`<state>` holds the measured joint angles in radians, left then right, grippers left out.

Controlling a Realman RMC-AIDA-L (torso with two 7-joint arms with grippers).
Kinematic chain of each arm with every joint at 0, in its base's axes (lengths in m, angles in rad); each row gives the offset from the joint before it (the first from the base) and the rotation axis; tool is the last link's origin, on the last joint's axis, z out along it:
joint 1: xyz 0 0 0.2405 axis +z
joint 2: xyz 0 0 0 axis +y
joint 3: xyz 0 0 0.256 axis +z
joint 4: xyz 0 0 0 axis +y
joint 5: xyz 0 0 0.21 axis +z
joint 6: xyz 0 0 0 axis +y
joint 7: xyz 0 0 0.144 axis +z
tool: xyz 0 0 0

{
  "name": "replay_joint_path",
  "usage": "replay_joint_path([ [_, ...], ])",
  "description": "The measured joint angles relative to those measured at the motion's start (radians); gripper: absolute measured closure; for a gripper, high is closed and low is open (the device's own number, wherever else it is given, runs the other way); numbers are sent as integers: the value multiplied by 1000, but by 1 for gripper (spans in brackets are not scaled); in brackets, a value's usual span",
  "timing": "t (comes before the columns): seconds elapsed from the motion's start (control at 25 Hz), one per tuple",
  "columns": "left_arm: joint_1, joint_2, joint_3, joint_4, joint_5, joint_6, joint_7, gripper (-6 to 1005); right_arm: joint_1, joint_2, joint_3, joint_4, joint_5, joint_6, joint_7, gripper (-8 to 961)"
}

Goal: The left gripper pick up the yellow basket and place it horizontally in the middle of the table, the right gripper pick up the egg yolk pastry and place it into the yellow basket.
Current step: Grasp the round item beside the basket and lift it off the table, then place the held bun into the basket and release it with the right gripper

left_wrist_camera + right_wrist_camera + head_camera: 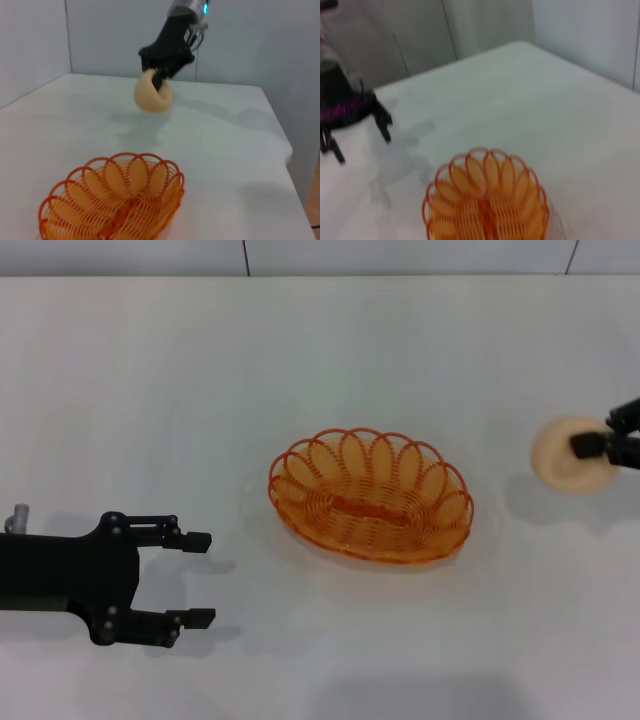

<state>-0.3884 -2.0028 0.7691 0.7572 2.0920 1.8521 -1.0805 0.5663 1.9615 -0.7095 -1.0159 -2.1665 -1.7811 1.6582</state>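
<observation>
The yellow basket (370,495) lies empty and lengthwise across the middle of the white table (300,360). It also shows in the left wrist view (112,202) and the right wrist view (487,200). My left gripper (202,579) is open and empty, low over the table to the left of the basket and apart from it. My right gripper (597,435) is at the far right edge, shut on the egg yolk pastry (560,465). In the left wrist view the pastry (152,95) hangs in the right gripper (159,75) above the table, with its shadow below.
The table's far edge meets a pale wall (400,255). In the left wrist view the table's right edge (285,150) drops off beyond the basket. My left gripper also shows in the right wrist view (362,142), beyond the basket.
</observation>
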Motion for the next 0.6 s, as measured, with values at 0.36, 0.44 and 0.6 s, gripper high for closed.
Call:
replay_joint_path([
  [0.36,-6,3,-4,1,3,0,-2,251,34,54,-115,-32,92,28,128,905],
  [0.44,-8,4,-4,1,3,-2,-4,252,37,56,-210,-18,135,92,144,906],
  [0.6,-11,5,-4,1,4,-2,-6,252,29,59,-368,2,231,230,142,907],
])
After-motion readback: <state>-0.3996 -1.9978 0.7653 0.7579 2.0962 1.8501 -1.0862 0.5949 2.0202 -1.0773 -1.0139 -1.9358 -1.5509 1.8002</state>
